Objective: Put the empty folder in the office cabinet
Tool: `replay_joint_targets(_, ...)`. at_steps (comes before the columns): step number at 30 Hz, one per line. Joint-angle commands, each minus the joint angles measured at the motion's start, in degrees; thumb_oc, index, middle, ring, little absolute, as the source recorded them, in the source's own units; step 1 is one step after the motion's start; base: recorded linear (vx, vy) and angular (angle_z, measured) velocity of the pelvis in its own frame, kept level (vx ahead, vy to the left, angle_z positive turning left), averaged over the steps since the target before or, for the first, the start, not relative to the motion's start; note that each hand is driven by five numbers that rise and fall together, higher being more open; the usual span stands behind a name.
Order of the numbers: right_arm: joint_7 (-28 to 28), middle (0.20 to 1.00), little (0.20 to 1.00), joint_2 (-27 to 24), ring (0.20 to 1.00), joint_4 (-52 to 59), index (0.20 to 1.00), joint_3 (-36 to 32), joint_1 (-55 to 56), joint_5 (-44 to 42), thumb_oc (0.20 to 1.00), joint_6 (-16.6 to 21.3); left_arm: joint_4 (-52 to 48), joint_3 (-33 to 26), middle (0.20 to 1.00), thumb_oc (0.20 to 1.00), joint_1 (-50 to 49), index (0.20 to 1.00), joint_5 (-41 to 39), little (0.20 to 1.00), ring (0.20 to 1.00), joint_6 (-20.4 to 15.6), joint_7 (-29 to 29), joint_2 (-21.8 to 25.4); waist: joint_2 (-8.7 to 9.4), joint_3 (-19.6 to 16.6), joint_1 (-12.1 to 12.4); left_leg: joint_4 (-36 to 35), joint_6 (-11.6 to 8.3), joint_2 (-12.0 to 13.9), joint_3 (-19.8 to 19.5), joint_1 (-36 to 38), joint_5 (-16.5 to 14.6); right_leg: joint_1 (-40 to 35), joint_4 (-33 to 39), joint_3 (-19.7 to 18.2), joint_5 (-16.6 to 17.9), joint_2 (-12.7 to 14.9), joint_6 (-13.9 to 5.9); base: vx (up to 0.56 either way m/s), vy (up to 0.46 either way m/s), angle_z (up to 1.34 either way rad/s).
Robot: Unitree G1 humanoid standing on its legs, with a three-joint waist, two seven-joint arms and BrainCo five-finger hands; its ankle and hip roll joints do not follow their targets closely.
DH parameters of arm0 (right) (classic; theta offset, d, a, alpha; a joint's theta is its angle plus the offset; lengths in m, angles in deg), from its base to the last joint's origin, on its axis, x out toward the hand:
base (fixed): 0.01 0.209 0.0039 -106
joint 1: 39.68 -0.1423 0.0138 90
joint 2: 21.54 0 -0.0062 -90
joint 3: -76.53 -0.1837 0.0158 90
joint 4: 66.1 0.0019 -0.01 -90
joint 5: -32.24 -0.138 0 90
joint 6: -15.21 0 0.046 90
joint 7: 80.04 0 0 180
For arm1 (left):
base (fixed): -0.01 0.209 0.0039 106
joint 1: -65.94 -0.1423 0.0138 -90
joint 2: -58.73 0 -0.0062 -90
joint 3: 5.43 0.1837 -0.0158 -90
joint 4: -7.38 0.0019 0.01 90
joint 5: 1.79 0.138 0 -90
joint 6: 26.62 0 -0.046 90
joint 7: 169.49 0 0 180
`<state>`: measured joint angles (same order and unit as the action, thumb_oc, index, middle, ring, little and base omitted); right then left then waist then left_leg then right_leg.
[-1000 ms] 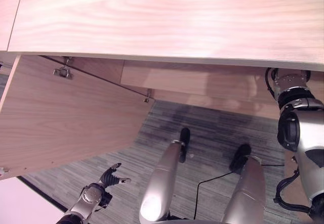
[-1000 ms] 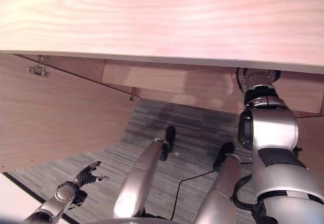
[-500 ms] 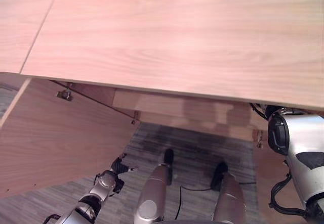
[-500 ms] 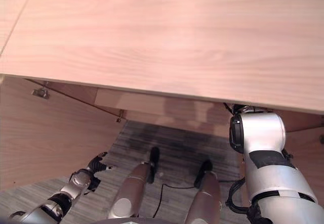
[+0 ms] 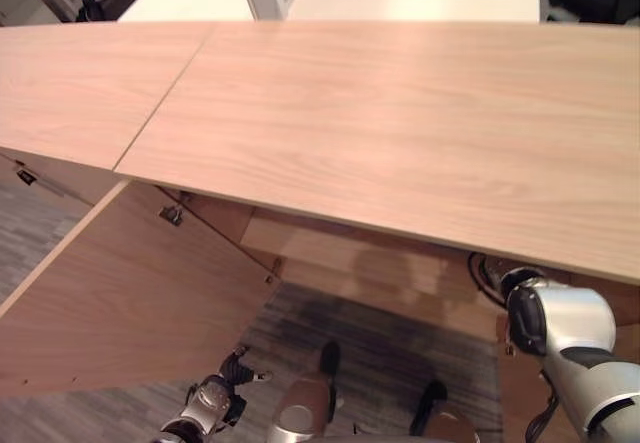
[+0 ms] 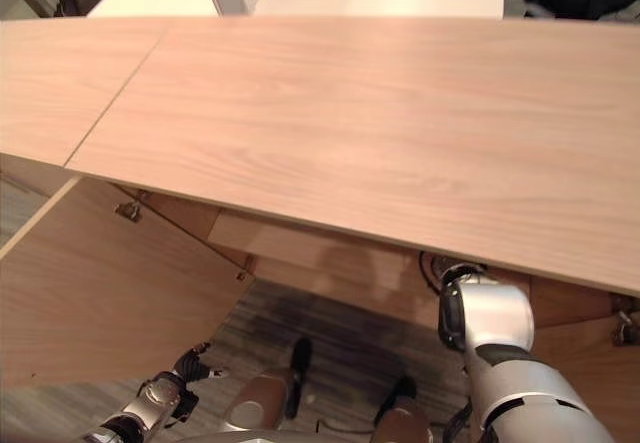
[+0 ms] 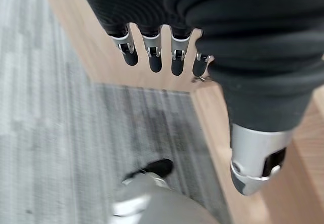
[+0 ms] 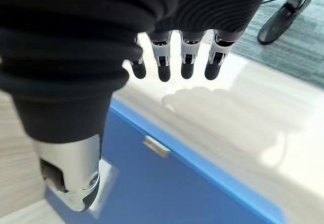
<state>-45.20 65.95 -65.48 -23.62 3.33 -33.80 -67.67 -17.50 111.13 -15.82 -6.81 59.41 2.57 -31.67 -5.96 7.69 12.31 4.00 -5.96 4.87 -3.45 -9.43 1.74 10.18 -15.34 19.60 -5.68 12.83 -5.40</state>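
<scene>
Hanging slack fingers [image 8: 163, 68] over folder [image 8: 167, 193]

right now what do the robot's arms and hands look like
Both arms are smooth silver-grey shells with dark joint sections. The left hand and the right hand each wear a dark ribbed cover over the wrist and back of the hand. From it come a row of silver fingers with dark tips, and a thicker silver thumb set apart.

A broad wooden tabletop [image 6: 350, 123] spans the scene. At eight o'clock the cabinet door [image 6: 100, 283] hangs open; below it, the left hand [image 6: 185, 371] hovers over grey carpet [image 6: 330, 328], fingers relaxed.
</scene>
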Motion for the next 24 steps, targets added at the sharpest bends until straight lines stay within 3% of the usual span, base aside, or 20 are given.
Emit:
replay_joint_targets(1,-1.2,1.000,1.000,0.9,1.000,2.3,1.000,-2.4,-1.6,2.2,1.000,2.3,3.7,-0.2,1.000,1.000,3.3,1.000,1.6,1.000,1.000,-0.1,-1.5,-0.1,1.35,1.1,0.8,-4.2,-2.94,2.6,-3.1,0.9,-0.8,-6.7,5.2,0.2,-2.8,0.0,-3.24,0.10,0.027,-0.03)
replay_joint_targets(4,-2.7,1.000,1.000,4.8,1.000,4.1,1.000,-1.1,2.1,3.2,1.000,2.9,5.8,-1.3,1.000,1.000,3.0,1.000,1.9,1.000,1.000,0.1,-1.9,-1.7,2.35,-1.4,-0.1,-7.4,-3.03,2.8,-2.2,4.1,0.1,-9.5,9.7,0.0,-0.7,-0.9,-3.83,0.11,0.028,-0.10)
replay_joint_targets(5,-4.5,1.000,1.000,7.9,1.000,6.8,1.000,2.1,5.8,6.3,1.000,2.4,7.0,-2.4,1.000,1.000,2.9,1.000,2.1,1.000,1.000,0.3,-2.2,-2.8,3.04,-2.6,-0.8,-8.5,-3.15,2.6,-1.3,5.7,0.3,-11.3,12.1,-0.4,0.6,-1.2,-4.17,0.10,0.035,-0.18)
replay_joint_targets(11,-9.0,1.000,1.000,12.9,1.000,17.1,1.000,7.4,17.2,9.9,1.000,3.3,9.8,-6.0,1.000,1.000,2.4,1.000,2.0,1.000,1.000,1.7,-2.5,-4.6,4.33,-6.2,-4.1,-9.0,-3.55,2.1,0.6,8.3,-0.5,-13.9,16.7,-2.1,3.7,-1.2,-4.89,0.08,0.046,-0.11)
replay_joint_targets(24,-17.6,1.000,1.000,13.2,1.000,30.3,1.000,14.5,31.2,19.4,1.000,1.8,9.6,-9.4,1.000,1.000,1.4,1.000,3.4,1.000,1.000,2.1,-1.2,-4.2,5.27,-8.7,-8.4,-9.0,-2.09,2.1,4.7,13.2,-2.7,-14.4,16.3,-6.6,5.2,-0.1,-5.93,0.01,0.043,-0.21)
